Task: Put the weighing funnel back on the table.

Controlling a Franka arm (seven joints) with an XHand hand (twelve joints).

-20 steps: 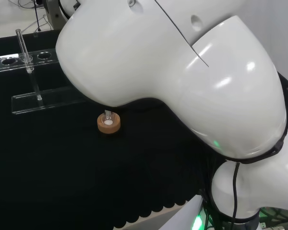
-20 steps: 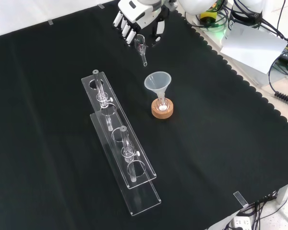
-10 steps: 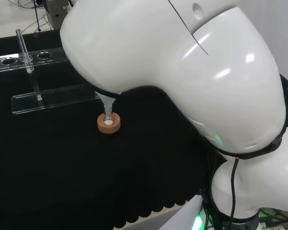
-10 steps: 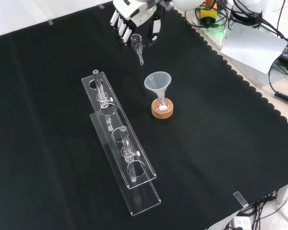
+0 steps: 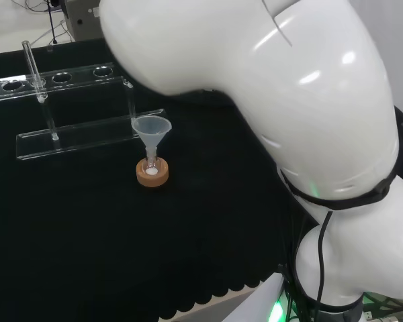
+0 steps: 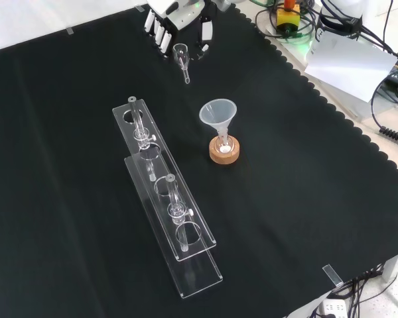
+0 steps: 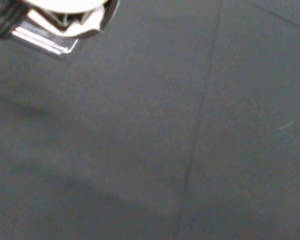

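Observation:
In the front view the hand (image 6: pixel 177 16) hangs at the top edge over the black cloth (image 6: pixel 66 132). Its fingers (image 6: pixel 158 33) and thumb pinch the weighing funnel (image 6: pixel 181 54), a small clear piece. The piece's short stem points down toward the cloth, and I cannot tell whether it touches. In the wrist view a blurred white part of the hand (image 7: pixel 65 10) shows above dark cloth. The big funnel (image 6: pixel 217 112) (image 5: pixel 151 127) stands mouth up in a small flask on a cork ring (image 6: pixel 224 154) (image 5: pixel 152 176), apart from the hand.
One long clear two-tier rack with upright posts lies left of the cork ring in the front view. The white arm links (image 5: pixel 275 100) take up the right side of the head view. The cloth's scalloped edge (image 6: pixel 331 112) runs along the right in the front view.
The hand has carried the weighing funnel up and left in the front view, away from the big funnel. In the head view the arm link has swung aside, uncovering the big funnel.

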